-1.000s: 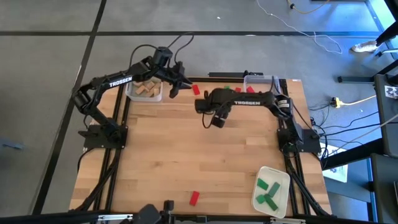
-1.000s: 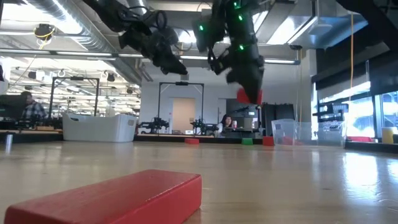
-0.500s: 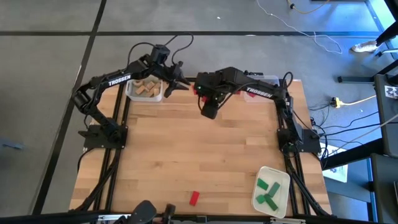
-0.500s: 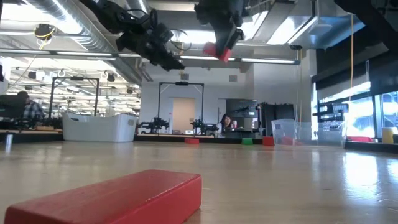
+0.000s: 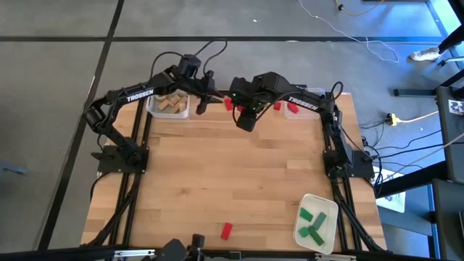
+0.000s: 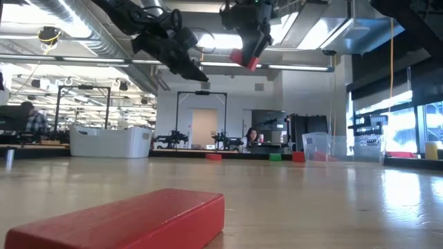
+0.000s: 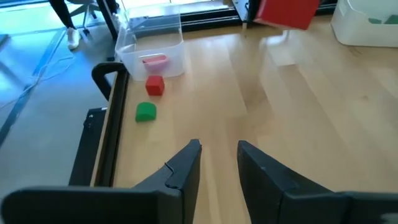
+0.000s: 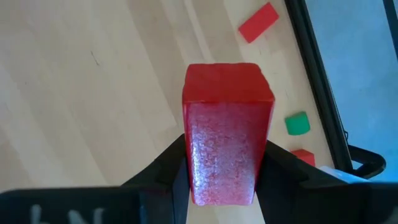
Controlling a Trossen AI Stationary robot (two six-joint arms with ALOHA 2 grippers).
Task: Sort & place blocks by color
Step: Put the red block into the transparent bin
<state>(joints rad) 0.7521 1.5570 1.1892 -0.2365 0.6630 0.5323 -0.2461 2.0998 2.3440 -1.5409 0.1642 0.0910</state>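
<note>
We are seeing the right gripper [image 8: 221, 168] pinching a red block [image 8: 227, 130] endwise btw. its fingers, held high over the far middle of the table [image 5: 239, 181]; in the low view that block [image 6: 246, 57] is hanging well above the wood; the left gripper [image 7: 217, 162] is hovering just left of it near the far edge, fingers parted a little w/ nothing btw. them; from the left wrist the held block [image 7: 287, 12] is showing just ahead.

On the far edge, under the right arm, a red block [image 8: 258, 22], a green block [image 8: 297, 123] and another red one [image 8: 303, 156] are lying apart on the wood, near a clear bin [image 7: 151, 45] holding a red piece; at the far left a white bin [image 5: 170, 105] is holding tan wood blocks [image 5: 171, 102]; one red block [image 5: 226, 230] is lying alone at the near edge, big in the low view [image 6: 131, 220]; at the near right a white tray [image 5: 317, 222] is carrying green blocks [image 5: 313, 221].

The two arms are sitting close at the far middle; the centre and near-left of the table are lying open; black frame rails are running along left & right sides.
</note>
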